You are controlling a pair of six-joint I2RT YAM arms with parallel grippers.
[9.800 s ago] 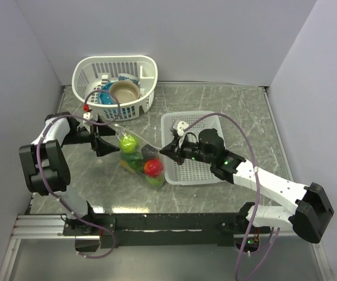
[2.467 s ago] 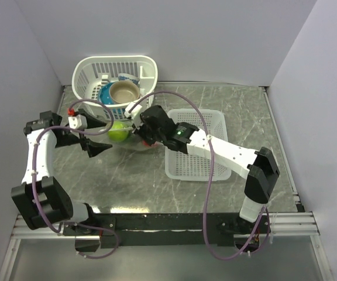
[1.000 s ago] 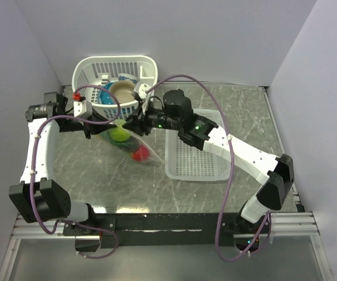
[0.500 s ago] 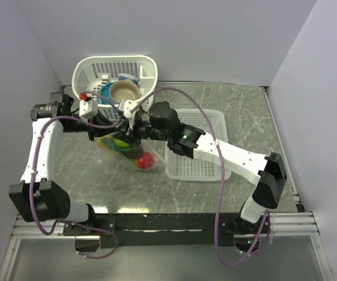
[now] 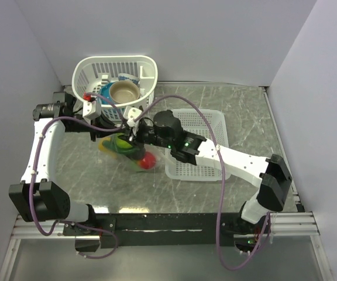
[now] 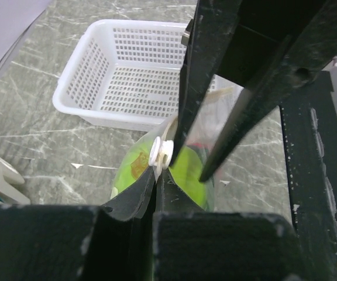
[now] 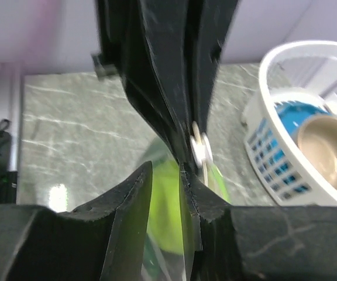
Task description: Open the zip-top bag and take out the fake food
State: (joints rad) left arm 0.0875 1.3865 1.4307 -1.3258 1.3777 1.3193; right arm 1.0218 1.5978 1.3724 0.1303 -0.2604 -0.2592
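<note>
The zip-top bag [image 5: 134, 157] hangs above the table with the fake food inside: a lime-green piece [image 5: 121, 142] near the top and a red one [image 5: 149, 162] low down. My left gripper [image 5: 111, 130] is shut on the bag's top edge just below the white zip slider [image 6: 160, 153]. My right gripper [image 5: 134, 138] meets it from the other side. Its jaws stand slightly apart around the bag's edge [image 7: 186, 175], with the lime-green piece [image 7: 165, 216] showing through the gap. In the left wrist view, the right gripper's fingers [image 6: 192, 88] reach down beside my left gripper [image 6: 157, 172].
A white mesh tray [image 5: 212, 126] lies on the marble table right of the bag, under my right arm. A white basket [image 5: 116, 60] holding a brown bowl [image 5: 124, 91] and blue items stands at the back left, close behind the left gripper. Walls enclose the table.
My right gripper has risen and swung left onto the bag's top edge beside the left gripper, with its jaws narrowing. The bag and its food hang slightly higher.
</note>
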